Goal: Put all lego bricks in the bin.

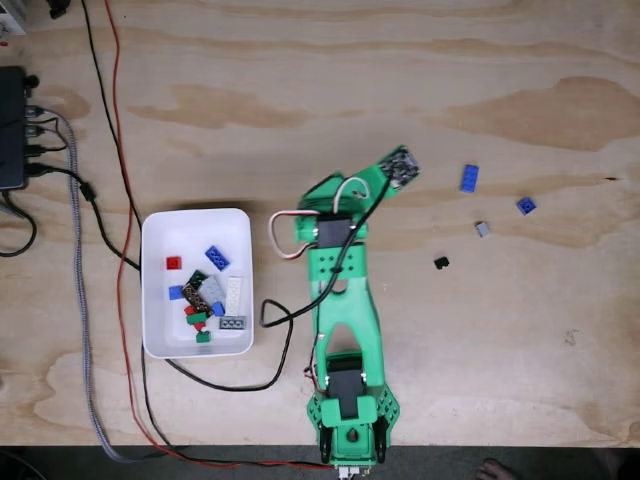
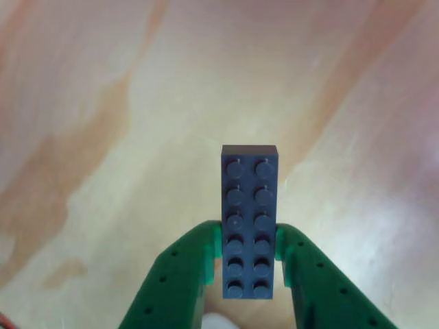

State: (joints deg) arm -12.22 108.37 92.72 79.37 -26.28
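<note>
In the other view my gripper [image 2: 248, 240] is shut on a dark blue-grey two-by-six lego brick [image 2: 250, 219], which is held lengthwise between the green fingers [image 2: 185, 267] above bare plywood. In the fixed view the gripper [image 1: 400, 166] is right of the table's centre, well to the right of the white bin [image 1: 147, 285]. Several bricks lie in the bin, among them a red one [image 1: 174, 263] and a blue one [image 1: 217, 257]. Loose on the table to the right are two blue bricks [image 1: 469, 177] [image 1: 526, 205], a grey one [image 1: 483, 229] and a black one [image 1: 441, 262].
A black box [image 1: 10, 125] with plugged cables sits at the left edge. Grey, black and red cables [image 1: 82, 300] run down past the bin's left side. The green arm's base [image 1: 350, 410] stands at the table's front edge. A person's foot [image 1: 492, 468] shows below it.
</note>
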